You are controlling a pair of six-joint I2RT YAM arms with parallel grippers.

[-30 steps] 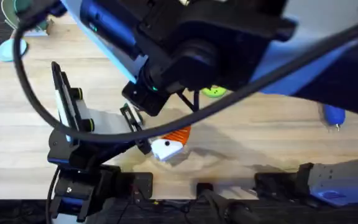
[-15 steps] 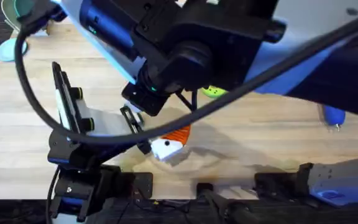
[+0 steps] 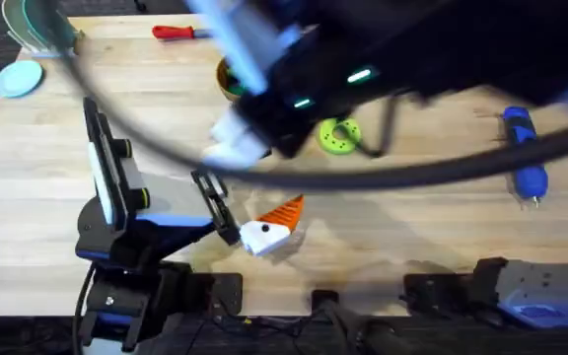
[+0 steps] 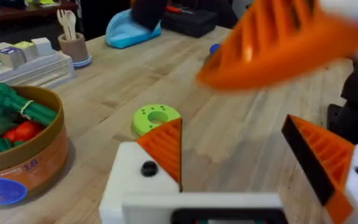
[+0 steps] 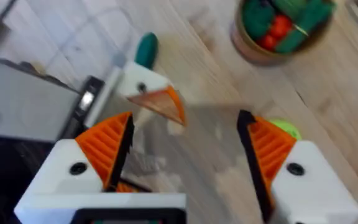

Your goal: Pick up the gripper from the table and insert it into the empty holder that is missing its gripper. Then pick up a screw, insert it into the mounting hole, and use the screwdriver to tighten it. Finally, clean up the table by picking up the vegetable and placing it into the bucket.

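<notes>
You're hovering both arms with nothing gripped: left gripper (image 4: pixel 229 162) and right gripper (image 5: pixel 185 155) are standing wide apart. The screwdriver (image 3: pixel 524 158) is lying at right of frame. The bucket (image 4: pixel 14 146) is sitting at left, produce inside. Screw-tightening stage: cannot tell.

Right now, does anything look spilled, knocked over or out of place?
Nothing stands out. The bucket stands upright with produce inside, the screwdriver lies flat, and the left hand and right hand are open, empty.
</notes>
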